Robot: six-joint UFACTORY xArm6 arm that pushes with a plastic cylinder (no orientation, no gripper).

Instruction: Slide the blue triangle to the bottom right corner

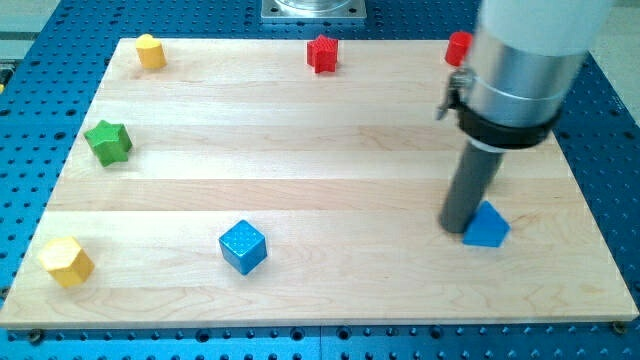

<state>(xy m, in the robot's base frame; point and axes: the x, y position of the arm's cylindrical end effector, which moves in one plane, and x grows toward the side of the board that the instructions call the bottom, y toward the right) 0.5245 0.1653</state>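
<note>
The blue triangle (487, 227) lies on the wooden board (330, 170) at the view's right, a little above the bottom right corner. My tip (459, 228) rests on the board right at the triangle's left side, touching or nearly touching it. The dark rod rises from there into the large silver arm body (520, 60) at the view's top right.
A blue cube (243, 247) sits at bottom centre-left. A yellow block (66, 262) is at bottom left, a green star (108, 142) at left, a yellow block (150, 51) at top left, a red block (322, 53) at top centre, another red block (459, 47) partly behind the arm.
</note>
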